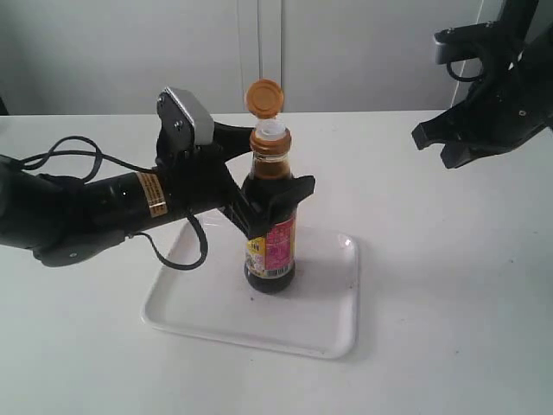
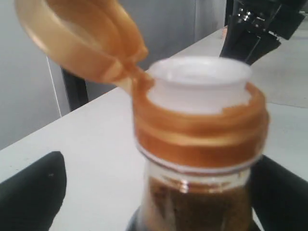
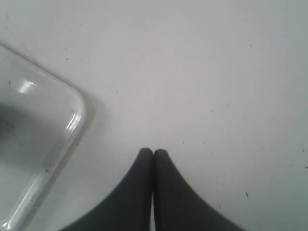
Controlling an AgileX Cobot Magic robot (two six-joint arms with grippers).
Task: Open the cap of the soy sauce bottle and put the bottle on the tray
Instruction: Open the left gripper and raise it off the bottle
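Left gripper (image 1: pixel 263 203) is open around the soy sauce bottle (image 1: pixel 270 226), fingers on either side of the body just under the shoulder. Bottle stands upright on the tray (image 1: pixel 324 328), long axis vertical, base down on the tray floor near its middle, neck up. Label faces the exterior camera.

Cap (image 1: pixel 264 97) is flipped open, hinged back and up, inner side facing the exterior camera; white spout (image 1: pixel 270 130) exposed and pointing straight up. Left wrist view confirms: lid (image 2: pixel 77 41) swung away, spout (image 2: pixel 199 82) clear.

Right gripper (image 1: pixel 445 143) hangs above the surface (image 1: pixel 449 277), well apart from the bottle, on the right. Its fingertips (image 3: pixel 144 166) are pressed together, holding nothing, just beside a tray corner (image 3: pixel 72 115).
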